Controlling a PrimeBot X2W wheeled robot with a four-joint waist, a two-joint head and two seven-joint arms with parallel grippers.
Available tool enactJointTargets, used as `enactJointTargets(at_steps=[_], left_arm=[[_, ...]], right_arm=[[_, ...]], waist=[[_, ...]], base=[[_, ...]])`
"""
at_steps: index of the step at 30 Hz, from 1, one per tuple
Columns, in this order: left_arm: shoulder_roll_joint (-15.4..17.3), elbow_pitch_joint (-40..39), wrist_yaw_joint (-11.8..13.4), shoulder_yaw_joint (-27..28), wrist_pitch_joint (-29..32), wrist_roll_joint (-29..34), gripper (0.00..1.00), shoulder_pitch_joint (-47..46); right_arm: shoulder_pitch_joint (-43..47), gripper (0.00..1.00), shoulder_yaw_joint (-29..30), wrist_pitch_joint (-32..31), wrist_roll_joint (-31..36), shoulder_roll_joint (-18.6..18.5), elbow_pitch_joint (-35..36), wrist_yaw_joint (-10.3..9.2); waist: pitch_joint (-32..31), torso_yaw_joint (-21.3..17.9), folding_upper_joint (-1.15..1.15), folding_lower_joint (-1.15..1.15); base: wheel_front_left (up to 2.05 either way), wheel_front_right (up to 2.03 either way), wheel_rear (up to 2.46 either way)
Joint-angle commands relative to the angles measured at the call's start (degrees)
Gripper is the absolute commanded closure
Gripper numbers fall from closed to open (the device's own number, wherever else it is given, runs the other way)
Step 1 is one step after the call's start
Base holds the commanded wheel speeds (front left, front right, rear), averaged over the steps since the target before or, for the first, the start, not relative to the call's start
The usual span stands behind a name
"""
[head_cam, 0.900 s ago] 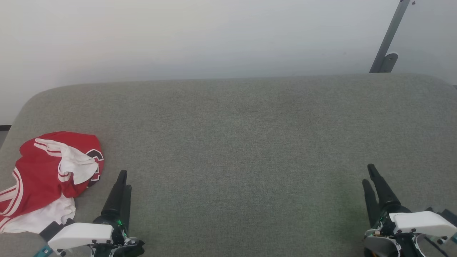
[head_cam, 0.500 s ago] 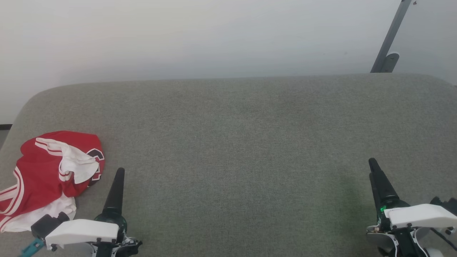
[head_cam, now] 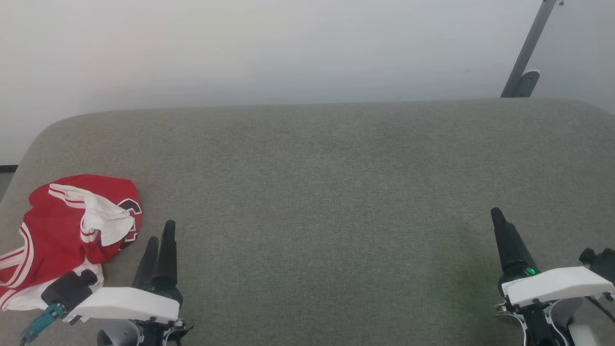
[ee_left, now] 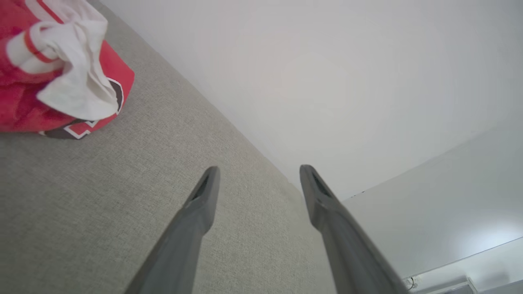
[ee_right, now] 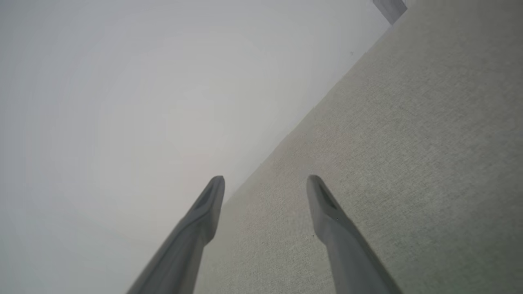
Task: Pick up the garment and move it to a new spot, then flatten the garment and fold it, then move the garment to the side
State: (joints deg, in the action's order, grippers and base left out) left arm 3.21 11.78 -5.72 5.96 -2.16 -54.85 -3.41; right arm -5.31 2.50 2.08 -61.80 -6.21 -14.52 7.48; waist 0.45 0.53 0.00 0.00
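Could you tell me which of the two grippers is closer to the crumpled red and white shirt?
The left gripper: it hangs just beside the crumpled red-and-white jersey shirt, while the right gripper sits far across the grey fabric surface.

head view looks down over the surface (head_cam: 336, 168); wrist views skim it low toward the wall (ee_right: 122, 81); left shares the garment (ee_left: 16, 110).

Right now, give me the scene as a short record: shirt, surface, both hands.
shirt: red with white sleeves, crumpled in a heap at the left end of the surface, not held
surface: grey fabric, pale wall behind it
left hand: open, just right of the shirt, fingers apart from it
right hand: open, holding nothing, over bare fabric at the right end
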Motion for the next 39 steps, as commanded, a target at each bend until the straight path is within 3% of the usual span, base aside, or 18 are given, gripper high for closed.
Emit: enactJointTargets(at_steps=[1,22,39], left_arm=[[0.5,-1.2,0.6,-0.2,-0.8,3.3,0.0,-0.2],[4.2,-3.5,6.8,-5.7,-4.5,20.4,0.0,0.6],[5.7,-5.4,9.7,-9.1,-7.2,29.6,0.0,1.7]], right_arm=[[-1.7,0.0,0.0,0.8,3.5,-0.7,1.2,0.01],[-1.8,0.0,1.4,4.6,28.5,-0.4,3.5,0.01],[-1.4,0.0,2.2,7.3,40.0,-0.2,5.0,0.01]], waist=[[0.1,0.0,0.0,0.0],[0.9,0.2,0.0,0.0],[1.0,0.6,0.0,0.0]], base=[[0.0,0.0,0.0],[0.0,0.0,0.0],[0.0,0.0,0.0]])
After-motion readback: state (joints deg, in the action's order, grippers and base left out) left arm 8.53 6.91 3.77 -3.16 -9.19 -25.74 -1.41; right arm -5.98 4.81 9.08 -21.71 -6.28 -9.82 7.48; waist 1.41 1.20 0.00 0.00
